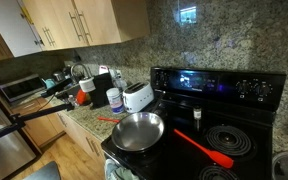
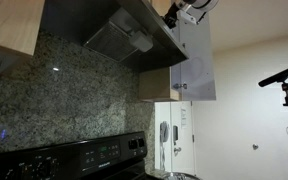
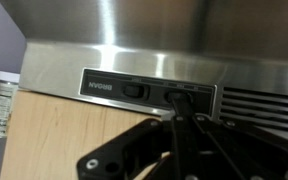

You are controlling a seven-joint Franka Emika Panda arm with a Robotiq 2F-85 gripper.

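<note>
Gripper (image 3: 180,120) fingertips are pinched together and hold nothing, tips just under the right switch (image 3: 177,94); can't tell if touching. The switch is a dark slider in a black panel (image 3: 104,88) with white lettering, beside the left switch (image 3: 134,89), on the brushed-steel hood (image 3: 134,55) front above the stove (image 1: 219,88).

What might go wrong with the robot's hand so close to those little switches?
1. The gripper, which looks shut, sits just below the right switch; it may slip off the small knob and miss.
2. The left switch is close beside, so a sideways wobble might bump it.
3. Pushing hard might scrape the shiny hood.
</note>
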